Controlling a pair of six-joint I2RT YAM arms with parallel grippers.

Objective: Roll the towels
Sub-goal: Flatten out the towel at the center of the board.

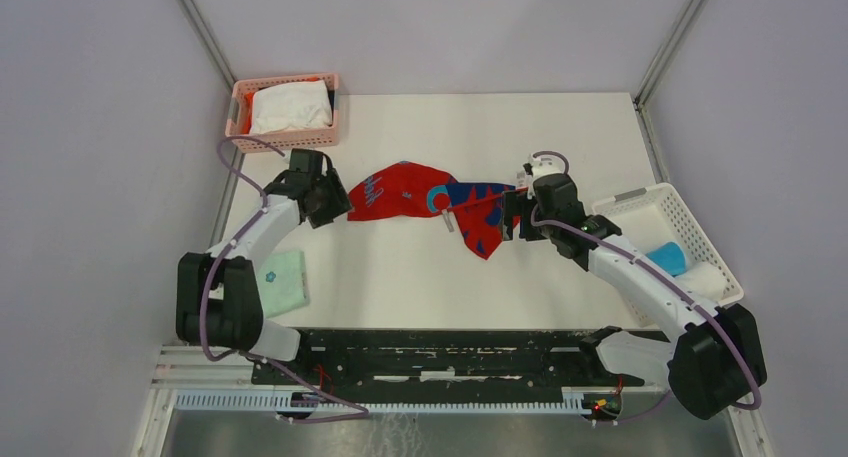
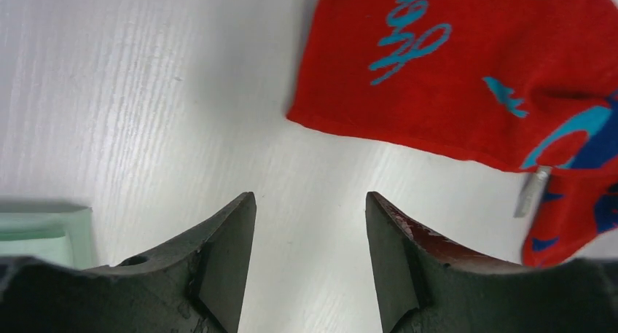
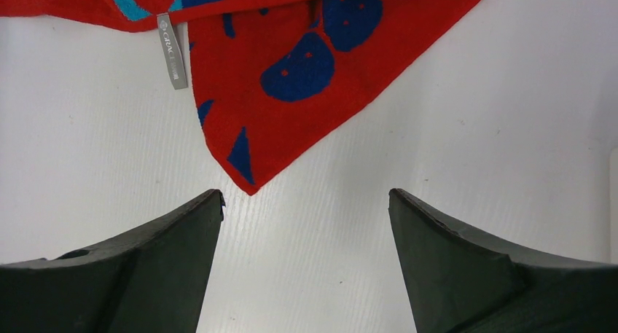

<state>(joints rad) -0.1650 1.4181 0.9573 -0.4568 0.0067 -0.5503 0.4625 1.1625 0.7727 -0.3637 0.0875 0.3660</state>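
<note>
Rumpled red towel [image 1: 415, 199] lies on the surface [image 1: 420, 287] between both arms, presumably awaiting flattening; left fingers [image 2: 226, 253] spread, empty, beside its left edge; right fingers [image 3: 167, 253] spread, empty, near its pointed corner.

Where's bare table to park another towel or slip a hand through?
Free: far table strip beyond the red towel, from pink basket to the right edge; near middle between red towel, mint cloth and right arm. Crowded: centre band, where open left fingers and right fingers flank the towel.
</note>
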